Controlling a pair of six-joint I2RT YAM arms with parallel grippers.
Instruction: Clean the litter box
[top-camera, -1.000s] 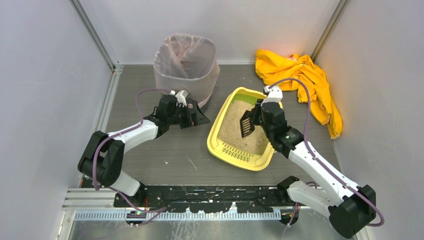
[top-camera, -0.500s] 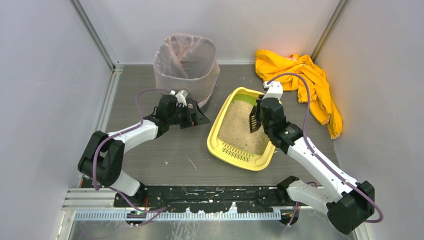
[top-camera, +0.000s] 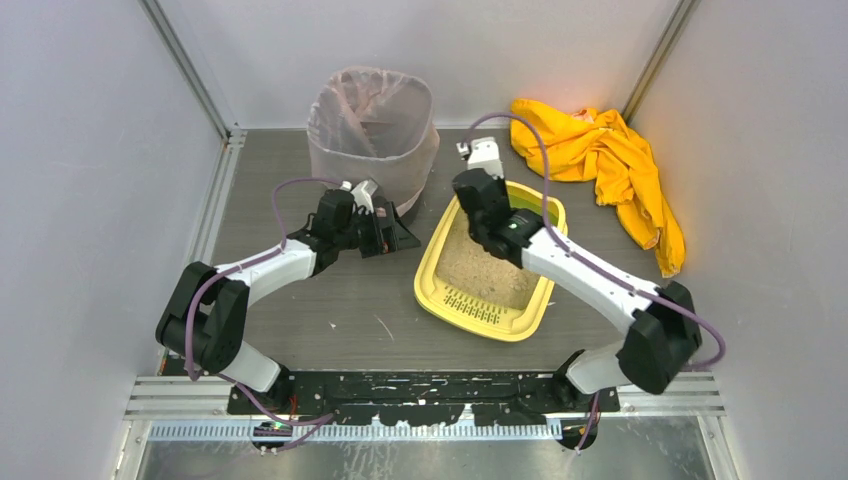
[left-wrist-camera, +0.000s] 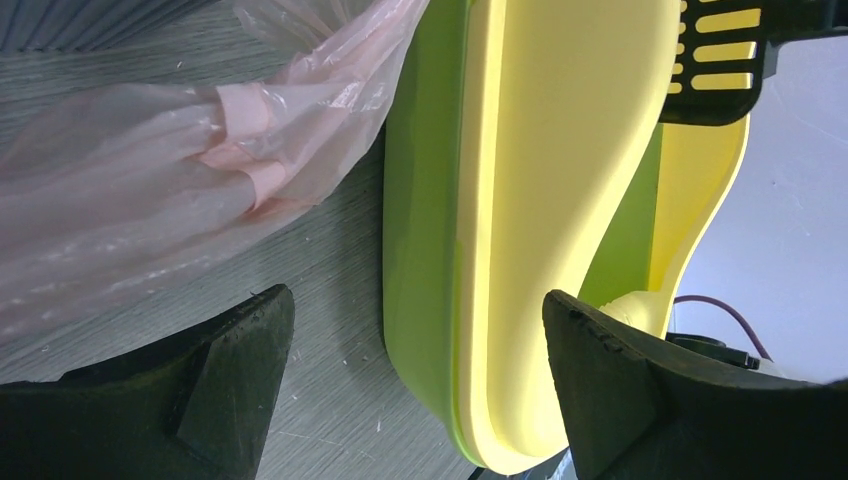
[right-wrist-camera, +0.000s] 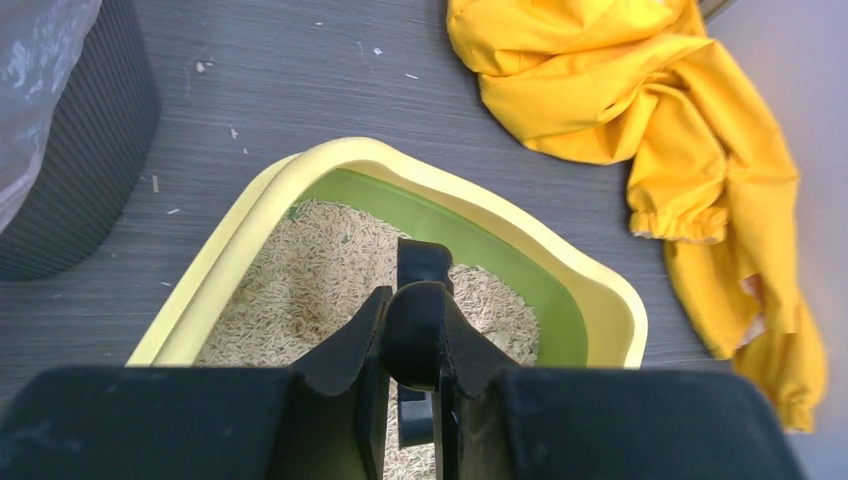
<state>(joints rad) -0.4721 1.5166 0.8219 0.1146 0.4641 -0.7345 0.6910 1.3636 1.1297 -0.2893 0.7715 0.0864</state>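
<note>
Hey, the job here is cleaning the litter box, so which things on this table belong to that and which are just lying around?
Part of the job:
litter box
black slotted scoop, gripped by the right claw
probably the bag-lined bin, for the waste

Just lying about:
yellow garment, crumpled at the back right

One litter box (top-camera: 475, 308), one lined bin (top-camera: 370, 125), one yellow cloth (top-camera: 600, 150), one scoop (left-wrist-camera: 705, 105), two arms (top-camera: 275, 268) (top-camera: 580, 268)
</note>
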